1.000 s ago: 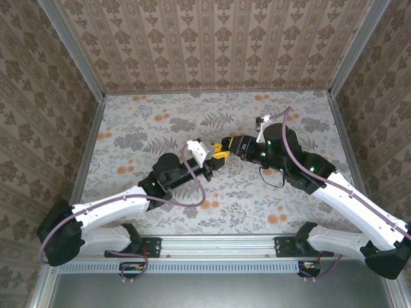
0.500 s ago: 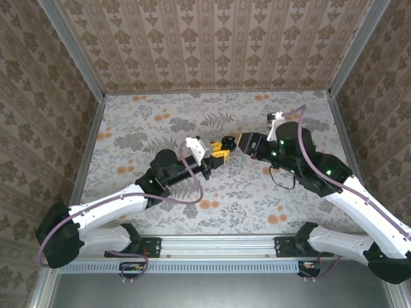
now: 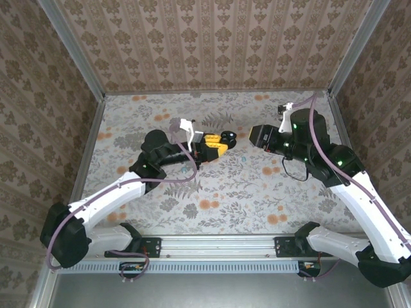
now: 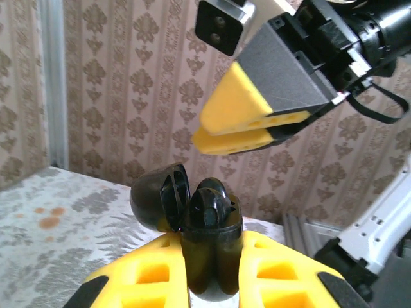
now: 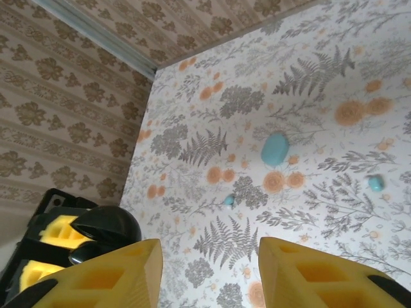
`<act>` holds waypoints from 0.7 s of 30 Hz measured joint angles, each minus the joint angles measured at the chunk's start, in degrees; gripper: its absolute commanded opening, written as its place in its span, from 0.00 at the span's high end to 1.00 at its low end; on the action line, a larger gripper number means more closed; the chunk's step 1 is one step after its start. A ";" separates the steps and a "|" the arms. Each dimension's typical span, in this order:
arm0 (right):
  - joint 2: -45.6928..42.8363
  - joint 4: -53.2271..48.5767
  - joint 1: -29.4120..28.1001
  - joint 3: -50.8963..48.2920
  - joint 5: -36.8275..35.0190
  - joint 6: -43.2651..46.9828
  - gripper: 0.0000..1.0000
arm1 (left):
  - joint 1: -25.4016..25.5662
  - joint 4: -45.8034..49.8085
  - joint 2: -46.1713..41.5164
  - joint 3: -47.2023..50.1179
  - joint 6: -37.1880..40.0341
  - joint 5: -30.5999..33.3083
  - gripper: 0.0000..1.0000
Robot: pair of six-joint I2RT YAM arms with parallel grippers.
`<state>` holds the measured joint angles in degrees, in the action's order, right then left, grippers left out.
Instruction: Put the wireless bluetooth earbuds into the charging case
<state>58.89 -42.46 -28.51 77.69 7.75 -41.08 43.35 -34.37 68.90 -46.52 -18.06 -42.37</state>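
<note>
Floral worktop (image 5: pixel 321 115) carried two tiny teal earbuds (image 5: pixel 376 183); I judged each light, slippery, best pinched across its body. My left tool (image 4: pixel 205 282) clamped the black charging case (image 4: pixel 204 260); my right tool (image 5: pixel 209 276) stood open.

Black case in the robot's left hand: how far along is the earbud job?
Done: at least one black earbud sits in the open black case. In hand: the left hand clamps that case; the right hand hangs open and empty nearby. Left: two teal earbuds lie loose on the table near a teal oval piece, and the black case's lid is not yet shut.
</note>
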 measured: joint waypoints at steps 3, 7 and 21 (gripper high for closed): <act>0.13 0.31 3.76 -1.25 5.99 -0.11 0.56 | -0.07 -0.81 1.01 -0.42 -2.19 -2.91 1.00; 2.03 2.40 6.34 -2.51 13.53 -1.11 0.55 | -0.07 -2.60 2.51 -2.25 -4.59 -5.97 1.00; 5.27 10.67 8.57 -5.68 24.15 -4.13 0.54 | -1.57 -4.07 6.16 -5.90 -8.13 -10.40 1.00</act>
<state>64.16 -31.79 -19.94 72.01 31.90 -45.21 41.78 -38.44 75.07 -52.42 -26.20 -52.77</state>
